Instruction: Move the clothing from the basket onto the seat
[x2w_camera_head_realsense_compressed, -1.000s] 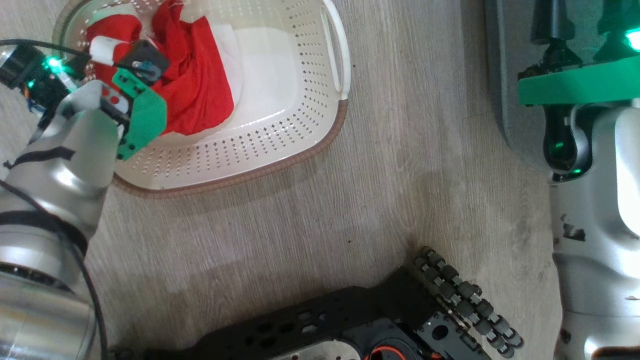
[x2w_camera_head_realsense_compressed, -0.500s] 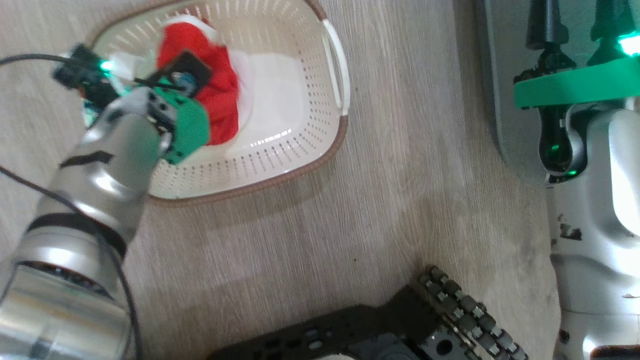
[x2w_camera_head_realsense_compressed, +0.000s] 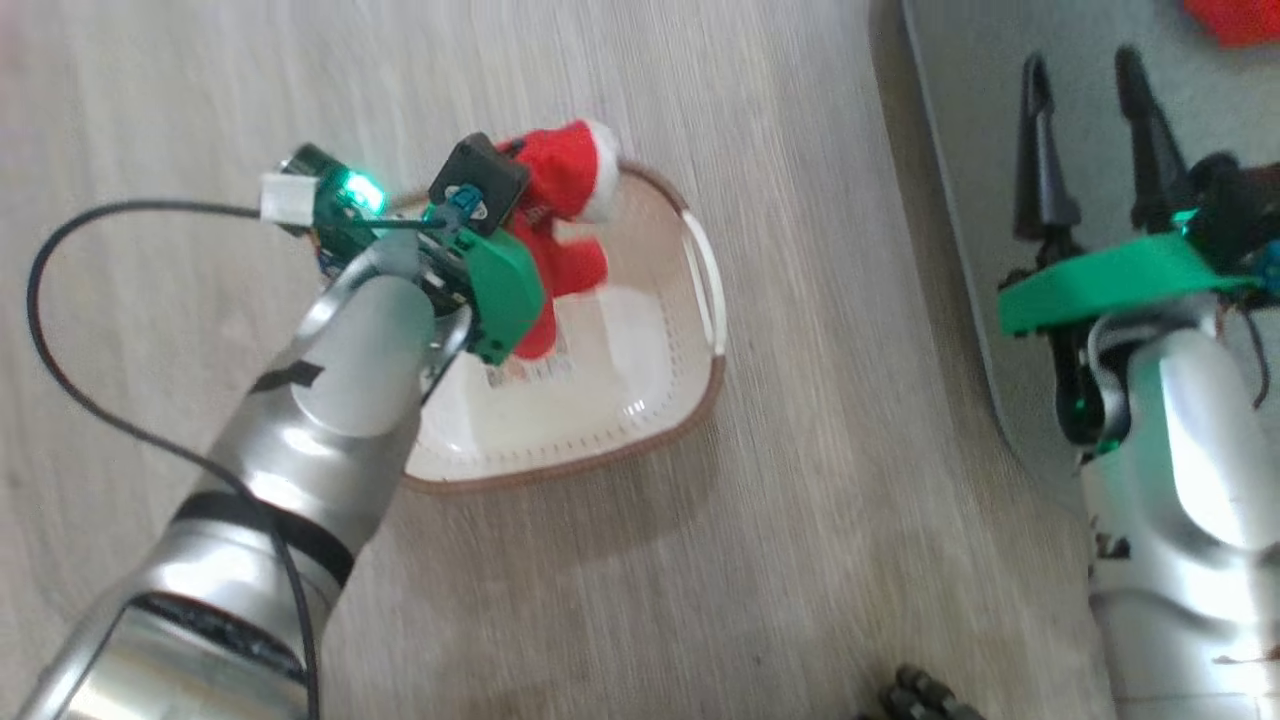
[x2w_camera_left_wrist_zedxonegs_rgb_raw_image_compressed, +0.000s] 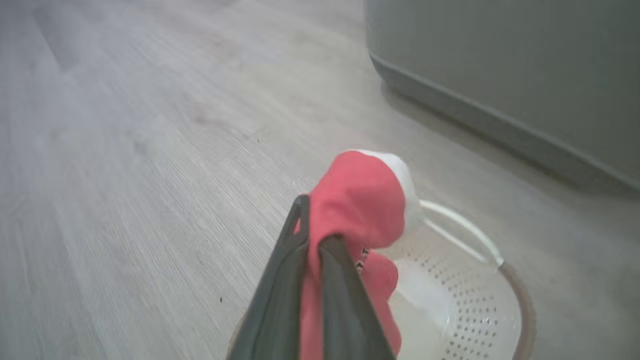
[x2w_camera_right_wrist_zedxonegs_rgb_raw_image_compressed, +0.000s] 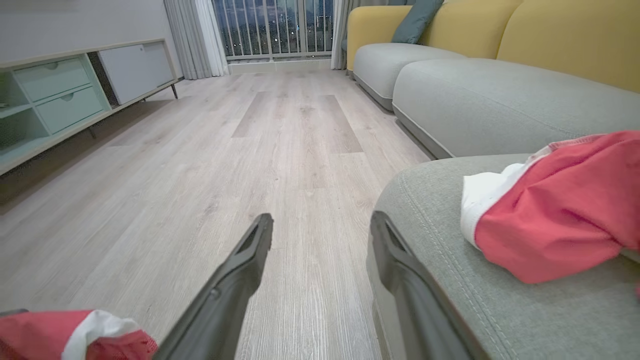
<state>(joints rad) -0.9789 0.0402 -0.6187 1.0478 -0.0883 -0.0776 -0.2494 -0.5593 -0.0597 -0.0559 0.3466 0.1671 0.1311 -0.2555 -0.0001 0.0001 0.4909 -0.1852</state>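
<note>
Writing first: the paper label (x2w_camera_head_realsense_compressed: 530, 372) on the basket's bottom carries dark print, too blurred to read. A small tag w/ dark marks on the held cloth in the left wrist view is also illegible.

Counts: 2 red garments, 1 basket, 1 label, 2 tools.

Left tool (x2w_camera_left_wrist_zedxonegs_rgb_raw_image_compressed: 314, 227) is clamped tight on the red garment (x2w_camera_left_wrist_zedxonegs_rgb_raw_image_compressed: 360, 195). The fabric is pinched between the two dark fingers, bunches into a lump w/ a white edge above the tips, and hangs down below them. The garment is lifted clear above the basket (x2w_camera_head_realsense_compressed: 560, 468) (cream, perforated, brown braided rim, white side handle). In the head view it sits over the basket's far rim.

Right tool (x2w_camera_right_wrist_zedxonegs_rgb_raw_image_compressed: 321, 220) has its fingers spread wide apart w/ nothing between them. It hovers at the near edge of the seat cushion (x2w_camera_right_wrist_zedxonegs_rgb_raw_image_compressed: 440, 210), both fingers over the grey-green upholstery.

The second red garment (x2w_camera_right_wrist_zedxonegs_rgb_raw_image_compressed: 555, 210), w/ a white part, lies crumpled on the seat cushion, to the right of the right tool and apart from it.

Basket stands on the floor, well apart from the seat cushion, w/ bare floor between.
</note>
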